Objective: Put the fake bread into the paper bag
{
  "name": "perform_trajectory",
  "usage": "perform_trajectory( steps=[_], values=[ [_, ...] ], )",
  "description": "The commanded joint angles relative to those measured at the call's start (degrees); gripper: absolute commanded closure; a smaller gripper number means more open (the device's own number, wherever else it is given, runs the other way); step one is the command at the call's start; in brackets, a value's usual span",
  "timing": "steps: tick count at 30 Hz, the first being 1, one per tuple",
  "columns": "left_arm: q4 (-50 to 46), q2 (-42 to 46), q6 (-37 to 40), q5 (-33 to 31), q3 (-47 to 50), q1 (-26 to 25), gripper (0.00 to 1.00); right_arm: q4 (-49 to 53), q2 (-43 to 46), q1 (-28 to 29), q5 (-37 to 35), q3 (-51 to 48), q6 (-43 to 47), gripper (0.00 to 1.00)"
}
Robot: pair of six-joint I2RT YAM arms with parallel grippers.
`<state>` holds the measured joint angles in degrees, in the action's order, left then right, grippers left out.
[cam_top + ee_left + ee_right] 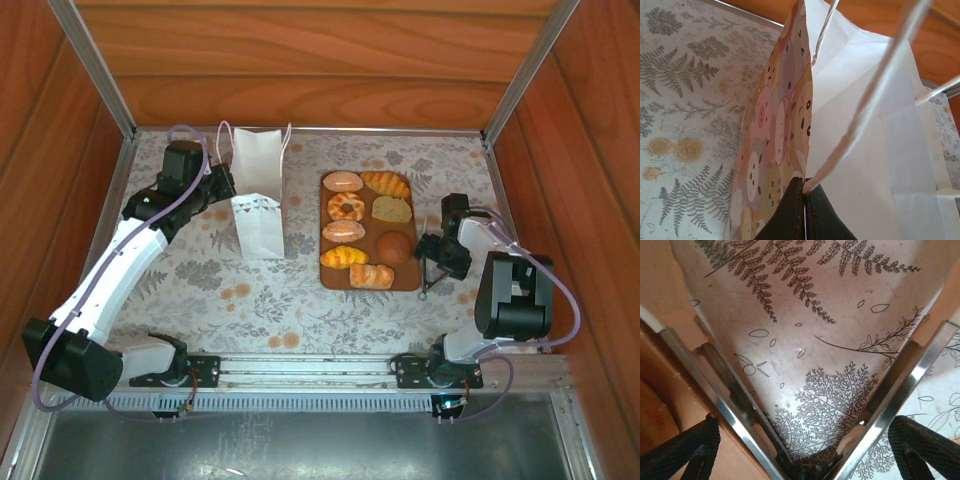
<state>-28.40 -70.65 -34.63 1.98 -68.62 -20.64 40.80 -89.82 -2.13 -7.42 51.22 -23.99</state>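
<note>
White paper bag (258, 225) pinched between left jaws

White paper bag (260, 226) with pastel cartoon-animal side print, golden-brown fake bread (346, 207), brown tray (410, 276), grey-fern floral tablecloth (250, 300)

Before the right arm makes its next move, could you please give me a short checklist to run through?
1. Left gripper shut on the paper bag rim: ok.
2. Bag upright on the table: ok.
3. Bag mouth wide enough for bread: cannot tell.
4. Fake bread all on the tray: ok.
5. Metal tongs between the right gripper fingers: ok.
6. Right gripper squeezing the tongs: not ok, jaws stand wide with gaps to the tong arms.
</note>
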Motion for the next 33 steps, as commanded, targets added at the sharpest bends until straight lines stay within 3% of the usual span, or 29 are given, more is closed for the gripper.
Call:
perform_trajectory(
  steps=[1,11,16,21,29,33],
  values=[
    [0.22,0.66,-1.23,2.45,0.79,-0.05,1.0,0.16,-1.29,-0.85,0.44,1.32,0.82,0.09],
    [3.27,0.61,-1.66,5.28,1.61,-0.01,1.0,-0.44,-2.46,-3.34,-1.1,2.8,4.2,0.09],
    [4.05,-0.01,-2.08,5.56,1.97,0.02,0.98,0.64,-4.96,-4.12,0.14,4.97,6.39,0.15],
    [4.18,-0.19,-1.9,6.29,2.02,-0.04,0.64,-0.24,-7.01,-4.11,0.21,4.29,5.95,0.13],
    [4.19,3.27,0.38,2.73,2.55,0.06,0.4,-0.28,-10.08,-4.11,2.53,5.03,6.28,0.12],
    [4.16,5.85,1.97,-0.17,3.22,0.12,0.37,-0.66,-9.44,-4.11,2.71,4.72,6.52,0.21]
  ],
)
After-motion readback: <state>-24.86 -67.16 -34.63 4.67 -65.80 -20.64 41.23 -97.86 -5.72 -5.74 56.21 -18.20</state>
